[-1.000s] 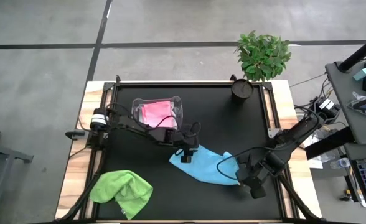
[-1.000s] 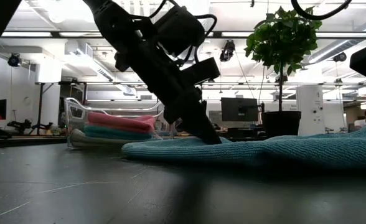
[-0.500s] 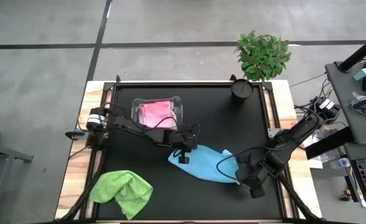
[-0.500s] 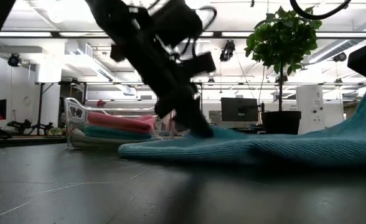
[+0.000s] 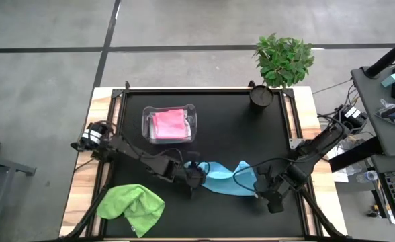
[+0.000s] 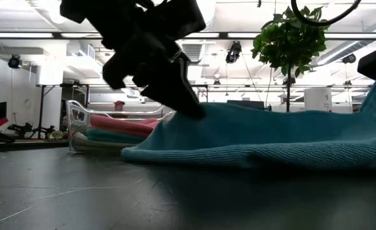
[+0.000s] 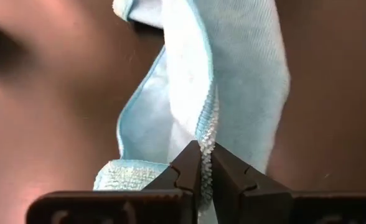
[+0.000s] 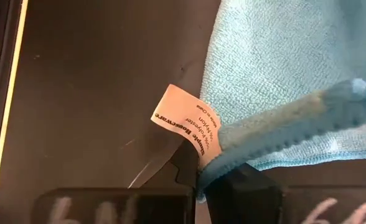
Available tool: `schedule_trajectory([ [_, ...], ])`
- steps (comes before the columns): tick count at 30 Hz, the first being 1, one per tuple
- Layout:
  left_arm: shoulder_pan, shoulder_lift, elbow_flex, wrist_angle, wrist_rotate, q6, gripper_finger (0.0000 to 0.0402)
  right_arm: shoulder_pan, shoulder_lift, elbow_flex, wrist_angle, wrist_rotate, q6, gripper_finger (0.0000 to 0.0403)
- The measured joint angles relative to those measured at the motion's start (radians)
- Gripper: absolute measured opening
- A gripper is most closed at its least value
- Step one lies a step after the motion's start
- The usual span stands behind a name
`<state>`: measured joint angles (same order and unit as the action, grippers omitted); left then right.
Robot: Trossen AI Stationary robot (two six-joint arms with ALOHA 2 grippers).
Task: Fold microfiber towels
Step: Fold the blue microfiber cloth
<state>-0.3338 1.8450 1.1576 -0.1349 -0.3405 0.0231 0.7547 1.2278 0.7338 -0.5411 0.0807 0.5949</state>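
- With both grippers pinching one blue towel (image 5: 223, 179), the two corners should rise level and taut, so the fold lands square.
- The left gripper (image 7: 206, 167) is pressed together on the towel's hemmed edge.
- The right gripper (image 8: 209, 167) clamps the corner beside the white label (image 8: 188, 125).
- The towel sags between them, mid-table, near the front edge.

Towel (image 5: 226, 179) stretched between left gripper (image 5: 195, 176) and right gripper (image 5: 256, 189); tub (image 5: 170, 125) beyond left gripper; crumpled towel (image 5: 132, 207) in front of it.
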Motion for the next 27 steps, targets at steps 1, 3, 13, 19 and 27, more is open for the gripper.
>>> schedule_trajectory([
  [1, -0.005, 0.0, 0.0, 0.007, 0.017, -0.023, 0.0013, 0.0, 0.001, 0.0, 0.002, 0.0, 0.0, 0.0008],
  [3, -0.014, 0.0, 0.0, 0.022, 0.054, -0.057, 0.0015, 0.0, 0.001, -0.002, 0.0, 0.0, 0.001, 0.0008],
  [13, -0.089, 0.103, 0.006, 0.053, 0.124, -0.134, 0.0134, 0.0, 0.005, -0.013, 0.0, 0.074, 0.045, 0.0008],
  [19, -0.106, 0.06, 0.01, -0.047, 0.047, -0.167, 0.0184, 0.0, 0.03, -0.019, 0.001, 0.078, 0.044, 0.0008],
  [27, -0.054, -0.047, 0.015, -0.133, -0.064, -0.04, 0.0187, 0.0, 0.066, -0.021, 0.004, 0.078, 0.047, 0.0008],
])
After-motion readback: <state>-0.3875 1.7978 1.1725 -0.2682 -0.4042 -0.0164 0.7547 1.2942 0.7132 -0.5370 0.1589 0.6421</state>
